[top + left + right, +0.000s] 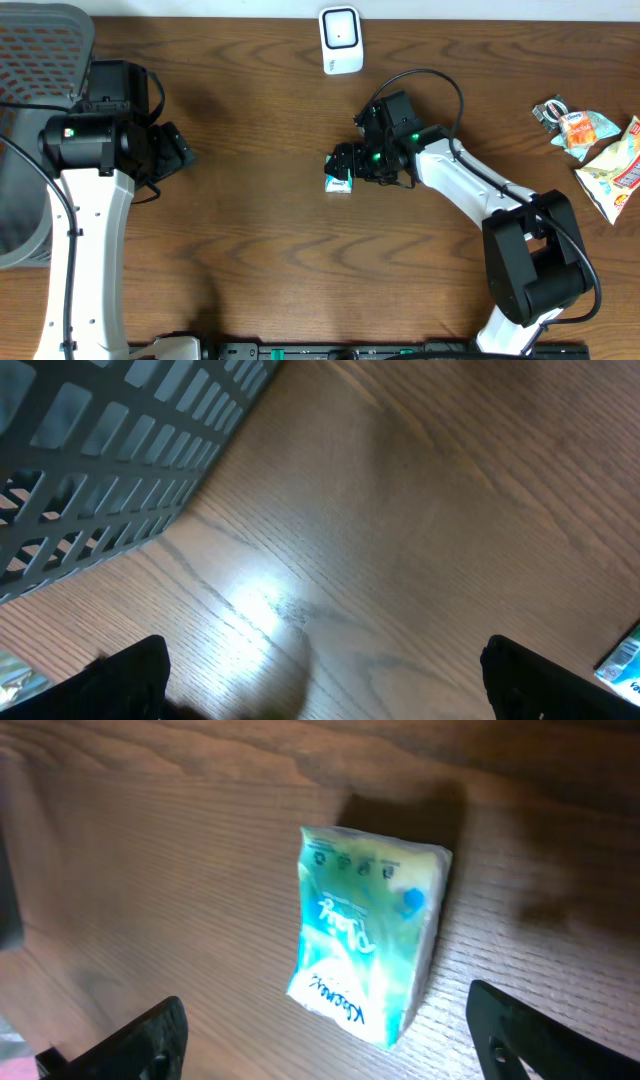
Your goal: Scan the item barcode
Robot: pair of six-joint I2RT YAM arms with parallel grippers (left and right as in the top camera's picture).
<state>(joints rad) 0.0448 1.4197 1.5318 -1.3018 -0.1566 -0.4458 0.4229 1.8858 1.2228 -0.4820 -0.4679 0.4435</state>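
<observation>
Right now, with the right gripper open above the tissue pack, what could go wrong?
The tissue pack lies flat and askew under the open right gripper; closing may pinch only a corner and let it slip. No barcode shows on its upper face, so it may reach the white scanner facing wrongly.

Overhead: tissue pack [340,185] partly hidden beneath the right gripper [342,166]. Well left of the pack, mesh basket [40,50] cropped by the frame edge; well right of it, snack packet [612,170] likewise cropped. Right wrist: pack's print slightly soft, but readable.
</observation>
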